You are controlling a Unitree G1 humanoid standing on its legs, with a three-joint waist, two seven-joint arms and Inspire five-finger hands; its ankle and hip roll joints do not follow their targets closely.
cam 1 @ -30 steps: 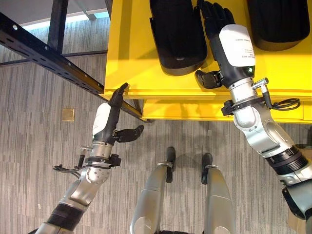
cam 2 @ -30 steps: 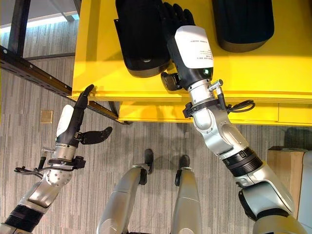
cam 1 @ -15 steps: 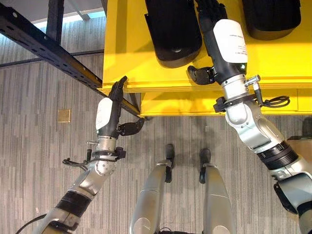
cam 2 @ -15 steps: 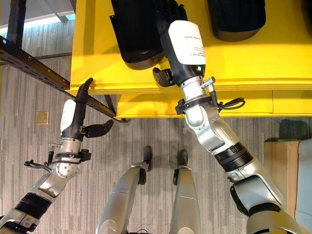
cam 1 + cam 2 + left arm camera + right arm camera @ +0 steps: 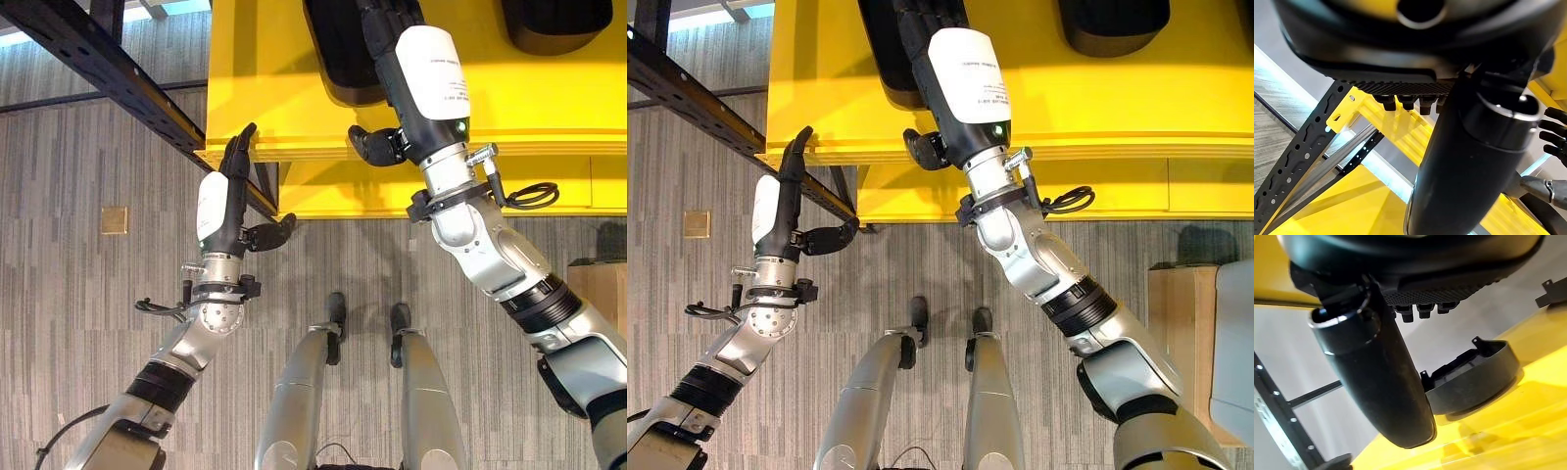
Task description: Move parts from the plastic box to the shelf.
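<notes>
Two black plastic parts lie on the yellow shelf top (image 5: 549,98): one (image 5: 338,59) at the upper middle and one (image 5: 563,15) at the upper right. My right hand (image 5: 426,78) reaches over the shelf's front edge, its straight fingers lying across the middle part's right side and its thumb (image 5: 372,145) sticking out near the edge. In the right wrist view that part (image 5: 1474,377) rests on the yellow surface past the fingers, apart from them. My left hand (image 5: 220,201) is open and upright, with its fingertips (image 5: 242,142) at the shelf's front left corner, and holds nothing.
A black perforated metal rail (image 5: 118,69) runs diagonally under the shelf's left corner. A lower yellow level (image 5: 343,201) shows below the front edge. A brown box (image 5: 1181,313) stands on the floor at the right. A small brass plate (image 5: 114,219) is set in the floor at the left.
The view has shifted. My right hand has moved left, so it now overlaps the middle black part. My left hand has lowered slightly near the shelf's corner.
</notes>
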